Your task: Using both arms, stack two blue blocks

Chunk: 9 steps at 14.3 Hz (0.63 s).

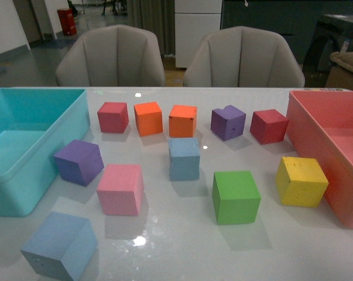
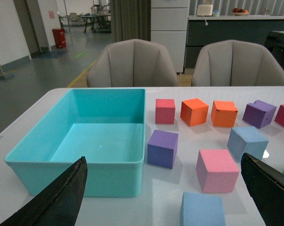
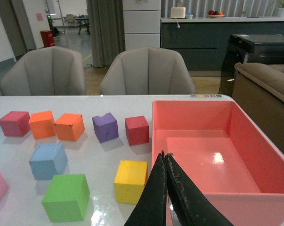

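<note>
One blue block [image 1: 184, 158] stands mid-table; it also shows in the left wrist view [image 2: 247, 143] and the right wrist view [image 3: 48, 160]. The other blue block [image 1: 60, 245] sits at the table's near left corner; in the left wrist view [image 2: 202, 210] it lies between my open jaws. My left gripper [image 2: 163, 188] is open and empty, above the table beside the turquoise bin. My right gripper [image 3: 164, 156] is shut and empty, over the near wall of the pink bin. Neither arm shows in the front view.
A turquoise bin [image 1: 24, 175] stands at the left, a pink bin [image 1: 316, 140] at the right. Scattered cubes: purple [image 1: 78, 161], pink [image 1: 120, 189], green [image 1: 235, 196], yellow [image 1: 301, 181], and a back row of red, orange and purple cubes. Two chairs stand behind the table.
</note>
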### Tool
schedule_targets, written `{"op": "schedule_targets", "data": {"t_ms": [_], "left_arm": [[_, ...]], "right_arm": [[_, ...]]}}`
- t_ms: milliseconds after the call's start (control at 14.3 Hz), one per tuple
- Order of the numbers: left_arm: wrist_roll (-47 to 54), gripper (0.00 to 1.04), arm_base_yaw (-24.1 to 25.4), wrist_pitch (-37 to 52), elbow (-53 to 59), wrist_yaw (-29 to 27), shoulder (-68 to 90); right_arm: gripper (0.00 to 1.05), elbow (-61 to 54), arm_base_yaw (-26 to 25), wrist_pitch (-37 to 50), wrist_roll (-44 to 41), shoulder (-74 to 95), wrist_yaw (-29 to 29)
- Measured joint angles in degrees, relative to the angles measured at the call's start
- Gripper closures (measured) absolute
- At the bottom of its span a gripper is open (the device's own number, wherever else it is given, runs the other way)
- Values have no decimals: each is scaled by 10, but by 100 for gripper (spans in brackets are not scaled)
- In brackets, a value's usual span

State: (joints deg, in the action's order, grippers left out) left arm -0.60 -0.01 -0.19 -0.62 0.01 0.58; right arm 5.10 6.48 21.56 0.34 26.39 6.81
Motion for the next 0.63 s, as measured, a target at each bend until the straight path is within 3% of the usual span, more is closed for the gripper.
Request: {"op": "schedule_targets", "data": {"t_ms": [140, 628], "left_arm": [[0, 7, 0, 0, 0, 0, 0], [0, 7, 0, 0, 0, 0, 0]], "right_arm": [[103, -15, -63, -24, 0, -33, -61], [103, -45, -65, -75, 0, -127, -68]]}}
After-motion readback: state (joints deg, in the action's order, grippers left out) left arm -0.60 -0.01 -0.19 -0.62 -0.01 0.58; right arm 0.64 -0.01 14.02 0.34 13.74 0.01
